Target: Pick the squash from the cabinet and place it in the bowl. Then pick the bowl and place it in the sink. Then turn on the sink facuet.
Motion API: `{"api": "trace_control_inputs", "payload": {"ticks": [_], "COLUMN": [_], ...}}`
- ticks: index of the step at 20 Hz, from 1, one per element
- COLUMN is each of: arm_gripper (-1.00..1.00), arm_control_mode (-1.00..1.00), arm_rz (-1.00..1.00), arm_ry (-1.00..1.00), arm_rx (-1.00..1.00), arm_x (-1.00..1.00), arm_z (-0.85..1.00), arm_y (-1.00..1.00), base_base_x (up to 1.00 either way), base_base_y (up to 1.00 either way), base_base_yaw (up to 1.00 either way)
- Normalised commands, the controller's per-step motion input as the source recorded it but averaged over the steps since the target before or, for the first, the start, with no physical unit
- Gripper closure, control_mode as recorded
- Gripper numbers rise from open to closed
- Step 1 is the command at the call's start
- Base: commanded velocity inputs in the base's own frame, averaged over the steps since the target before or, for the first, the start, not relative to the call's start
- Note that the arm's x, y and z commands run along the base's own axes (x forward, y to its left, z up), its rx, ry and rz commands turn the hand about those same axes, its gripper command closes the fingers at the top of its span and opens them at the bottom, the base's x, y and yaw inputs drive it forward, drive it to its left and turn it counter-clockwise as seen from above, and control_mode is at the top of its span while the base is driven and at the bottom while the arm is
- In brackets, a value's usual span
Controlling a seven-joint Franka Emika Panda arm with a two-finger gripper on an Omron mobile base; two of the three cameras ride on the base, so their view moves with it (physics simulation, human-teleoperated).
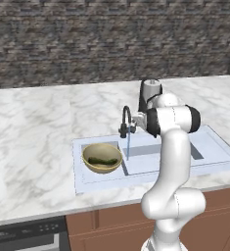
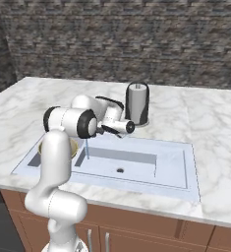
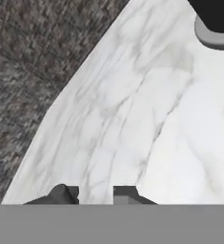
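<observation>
In the sink (image 1: 212, 147), left end: bowl (image 1: 102, 158) holding the squash (image 1: 103, 161). Right of it, faucet (image 1: 126, 121) is running water, so the task looks finished. Fingers (image 3: 95, 195) nearly closed, gripping nothing, over the marble surface (image 3: 147, 124).

White grey-veined marble counter (image 1: 33, 132): smooth, polished. Pale grey-white rectangular sink (image 2: 171, 170): smooth, matt. Yellowish-tan round bowl (image 1: 89, 164): smooth (ceramic-like). Thin black gooseneck faucet (image 1: 125, 117): matt. Dark stone wall (image 1: 87, 39): rough. Reddish-brown base cabinets (image 2: 151, 231): wood.
</observation>
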Motion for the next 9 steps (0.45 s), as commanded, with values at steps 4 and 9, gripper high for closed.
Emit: {"api": "trace_control_inputs", "payload": {"ticks": [4,9], "arm_gripper": [1.0,1.0], "arm_control_mode": [-1.0,-1.0], "arm_rz": [0.0,-0.01], "arm_ry": [0.2,0.06], "arm_rx": [0.01,0.01], "arm_x": [-0.03,-0.09], "arm_z": [-0.93,-0.31], "arm_y": [-0.74,-0.35], "base_base_x": [0.0,0.0], "base_base_y": [0.0,0.0], "base_base_yaw": [0.0,0.0]}}
